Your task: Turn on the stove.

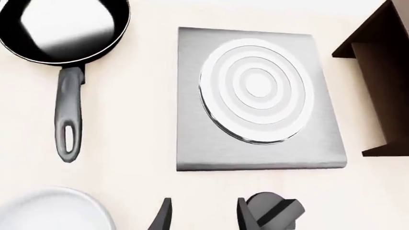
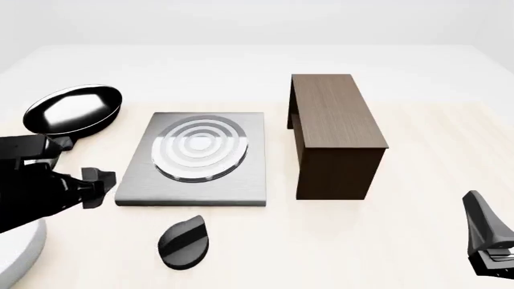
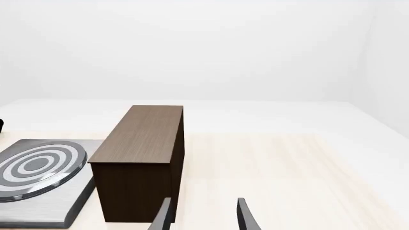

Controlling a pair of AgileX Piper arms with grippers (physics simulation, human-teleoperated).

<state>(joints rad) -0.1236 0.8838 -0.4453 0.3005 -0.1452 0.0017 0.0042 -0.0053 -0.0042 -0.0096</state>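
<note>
The stove point(image 2: 201, 180) is a flat grey slab with concentric burner rings, left of the table's middle; it also shows in the left wrist view point(image 1: 319, 139) and the right wrist view point(image 3: 38, 201). Its black teardrop knob point(image 2: 185, 241) lies apart on the table in front of the slab, and in the left wrist view point(image 1: 275, 211) it sits just beside one finger. My left gripper point(image 1: 203, 218) is open and empty, hovering left of the slab and knob point(image 2: 96, 183). My right gripper point(image 3: 203, 215) is open and empty at the front right point(image 2: 486, 235).
A black frying pan point(image 2: 72, 108) lies left of and behind the stove, handle toward me point(image 1: 69, 115). A tall dark-brown wooden box point(image 2: 333, 135) stands right of the stove point(image 3: 141, 158). A white plate point(image 1: 51, 211) sits at the front left point(image 2: 16, 259).
</note>
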